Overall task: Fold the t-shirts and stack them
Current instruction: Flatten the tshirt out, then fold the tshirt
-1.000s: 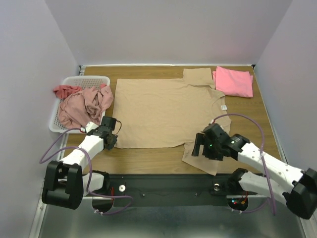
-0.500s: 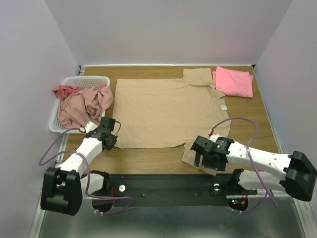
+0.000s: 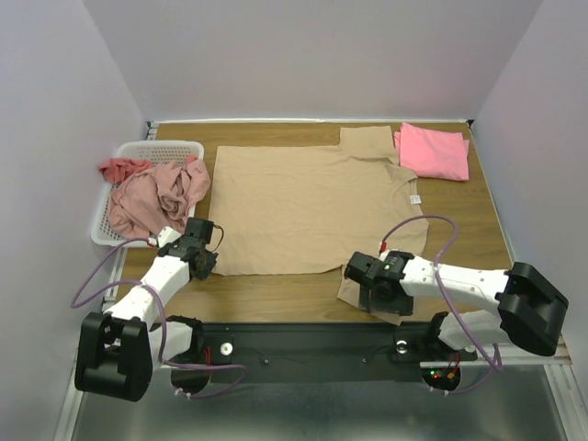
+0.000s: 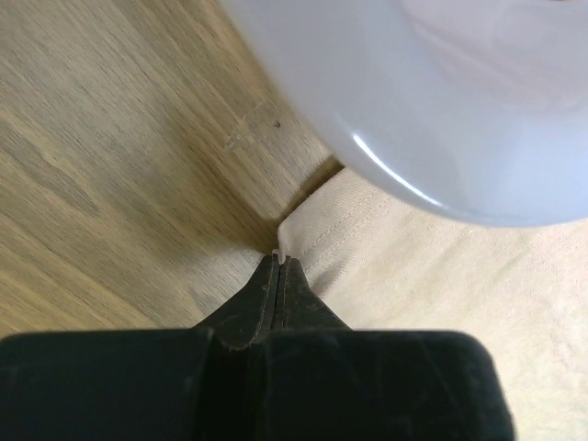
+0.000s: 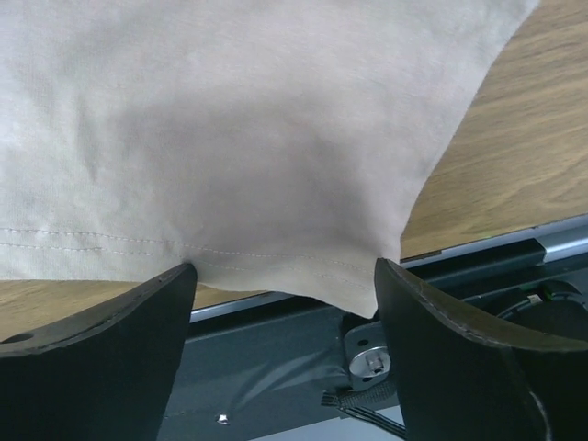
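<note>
**Wood tabletop, tan shirt spread out, an arm at each near corner**

Pale lilac walls box in the wood tabletop. Far left there's a white basket with a dusty-pink shirt heaped in it and spilling over the right rim, plus a salmon-red shirt bunched behind that.

Just right of the basket, the left fingers are pressed tight together right at the tan shirt's near-left corner. From the wrist view it looks like they've got the very tip of the hem pinched.

The tan shirt lies flat across the middle of the tabletop, collar to the right and one sleeve pointing at the back wall. Its near sleeve hangs a bit over the tabletop's front edge, above the black rail.

The right fingers are spread wide, one on each side of that sleeve's hem, not clamped on it.

Far right at the back, a bright pink shirt sits folded, just beside the tan one's far sleeve.
</note>
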Robot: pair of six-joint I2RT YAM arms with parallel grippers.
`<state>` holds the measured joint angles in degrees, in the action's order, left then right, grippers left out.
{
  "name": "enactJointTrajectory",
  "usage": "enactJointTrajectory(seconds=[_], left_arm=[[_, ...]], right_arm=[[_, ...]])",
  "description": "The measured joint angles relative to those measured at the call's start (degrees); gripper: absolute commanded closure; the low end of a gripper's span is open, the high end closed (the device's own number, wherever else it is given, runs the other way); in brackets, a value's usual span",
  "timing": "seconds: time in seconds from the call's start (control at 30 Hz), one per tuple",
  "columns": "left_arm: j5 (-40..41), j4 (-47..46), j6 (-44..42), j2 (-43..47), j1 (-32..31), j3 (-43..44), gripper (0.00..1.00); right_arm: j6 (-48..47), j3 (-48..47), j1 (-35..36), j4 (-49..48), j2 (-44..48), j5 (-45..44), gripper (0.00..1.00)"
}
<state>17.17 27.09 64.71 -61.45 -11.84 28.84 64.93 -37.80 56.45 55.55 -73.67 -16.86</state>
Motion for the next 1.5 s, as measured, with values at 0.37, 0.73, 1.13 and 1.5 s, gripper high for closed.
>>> enactJointTrajectory(seconds=[0.37, 0.73, 1.13, 1.5], left_arm=[[0.13, 0.68, -0.22, 0.11, 0.00, 0.02, 1.00], [0.72, 1.86, -0.17, 0.74, 0.00, 0.11, 1.00], [-1.49, 4.20, -0.55, 6.82, 0.00, 0.13, 1.00], [-4.57, 6.14, -0.63, 10.29, 0.00, 0.13, 1.00]], right_arm=[[0.98, 6.16, 0.00, -7.98, 6.60, 1.88, 0.46], [1.29, 10.56, 0.00, -10.23, 15.08, 2.10, 0.87], [2.71, 7.34, 0.00, -6.21, 14.34, 3.15, 0.99], [4.92, 2.73, 0.00, 5.68, 24.26, 3.19, 0.99]])
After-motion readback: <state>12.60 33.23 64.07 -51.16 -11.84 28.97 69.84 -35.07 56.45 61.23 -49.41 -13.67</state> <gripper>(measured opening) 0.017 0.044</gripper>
